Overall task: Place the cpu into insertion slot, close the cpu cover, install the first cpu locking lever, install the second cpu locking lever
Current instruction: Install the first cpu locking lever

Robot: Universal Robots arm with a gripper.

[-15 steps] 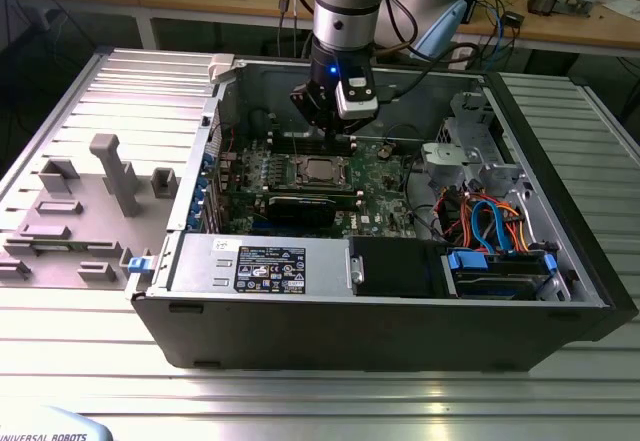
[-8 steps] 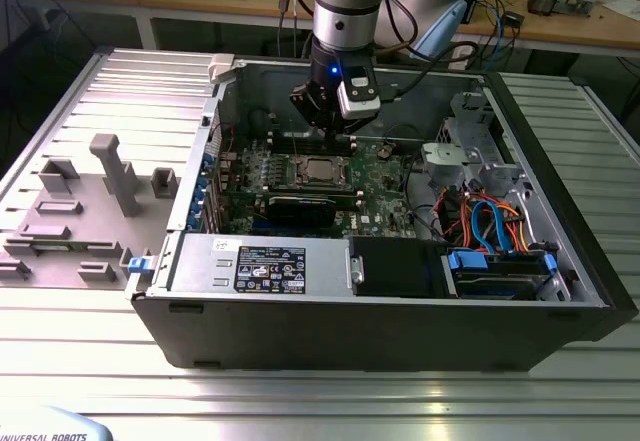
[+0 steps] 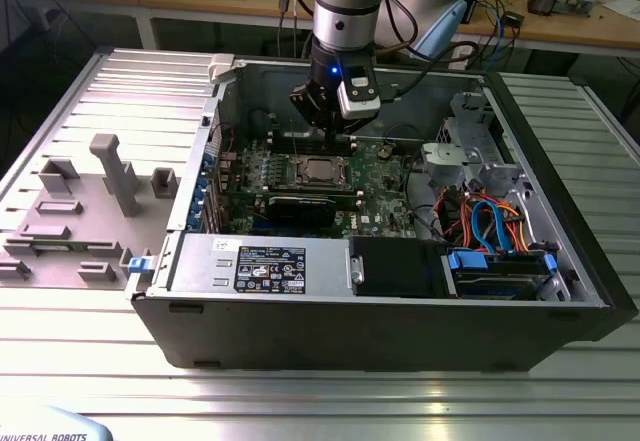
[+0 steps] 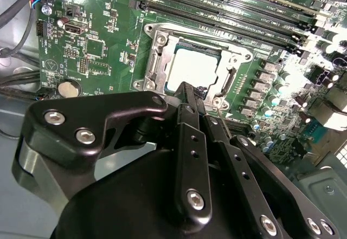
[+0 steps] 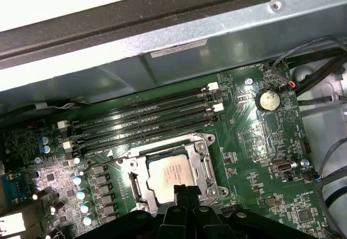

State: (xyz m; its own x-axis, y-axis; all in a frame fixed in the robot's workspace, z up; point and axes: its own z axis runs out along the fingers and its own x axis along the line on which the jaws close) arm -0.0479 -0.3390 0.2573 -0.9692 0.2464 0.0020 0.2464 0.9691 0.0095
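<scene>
The cpu [image 5: 170, 171] lies flat in the insertion slot [image 5: 132, 183] on the green motherboard, silvery top up. The cpu cover [image 5: 204, 153] is down around it as a silvery frame, and the chip shows through its window. In the second wrist view the cpu [image 4: 194, 67] sits inside the same cover [image 4: 158, 43]. My gripper [image 5: 184, 191] hangs just above the near edge of the chip, black fingers pressed together and holding nothing. In the exterior view the gripper [image 3: 336, 141] is over the back edge of the socket, with the cpu [image 3: 320, 171] just in front of it.
Long memory slots [image 5: 146, 117] run beside the socket, toward the case wall [image 5: 179, 38]. A black card [image 3: 300, 207] lies in front of the socket. The power supply [image 3: 265, 263], drive cage [image 3: 495, 271] and loose cables [image 3: 480, 216] crowd the case's front and right.
</scene>
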